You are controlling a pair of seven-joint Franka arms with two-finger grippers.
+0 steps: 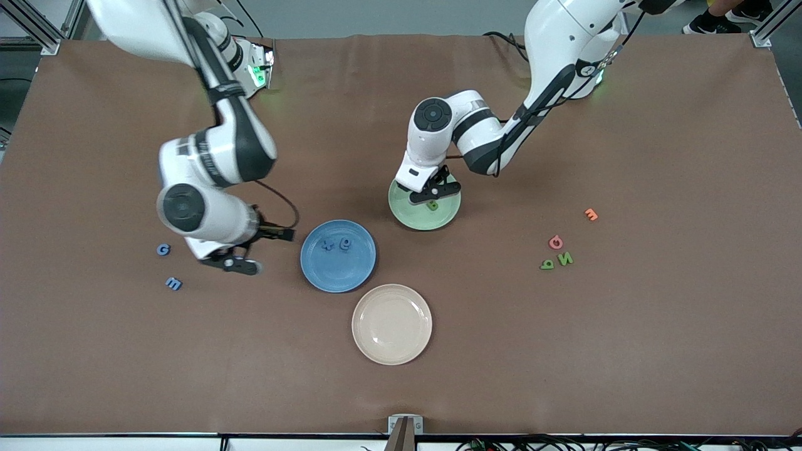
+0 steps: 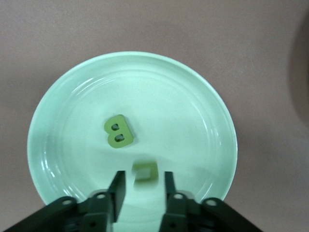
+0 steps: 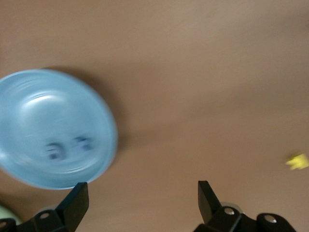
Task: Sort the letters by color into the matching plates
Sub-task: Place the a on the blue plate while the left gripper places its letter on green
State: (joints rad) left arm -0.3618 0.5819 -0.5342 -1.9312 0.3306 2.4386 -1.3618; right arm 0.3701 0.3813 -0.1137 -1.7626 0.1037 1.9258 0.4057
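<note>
Both grippers pointed down at the brown table [image 1: 501, 351]. On the left arm, which reached from its base in a bent elbow, the left gripper [image 1: 433, 195] hung low over the pale green plate [image 1: 401, 210], wrist folded so the fingers aimed straight at the plate. Its fingers [image 2: 117, 186] stood slightly apart and gripped nothing; a small green letter [image 2: 144, 171], blurred, sat just off the fingertips over the plate, and whether it had touched the plate could not be told. A green letter B [image 2: 119, 131] lay flat in the plate close to that gripper. On the right arm, folded tightly with its elbow raised, the right gripper [image 1: 241, 258] hovered over bare table just beside the blue plate [image 1: 326, 275], toward the right arm's end of the table. Its fingers [image 3: 77, 203] were spread wide and empty. Two blue letters [image 1: 336, 244] rested in the blue plate near that gripper. A blue letter G [image 1: 163, 249] and a blue letter m [image 1: 173, 284] lay on the table near the right gripper, away from the plate. Well apart from the left gripper, toward the left arm's end, two green letters [image 1: 557, 260] lay together beside a pink letter [image 1: 556, 242], with an orange letter [image 1: 591, 214] near them. A beige plate [image 1: 391, 351] sat empty near the blue plate.
</note>
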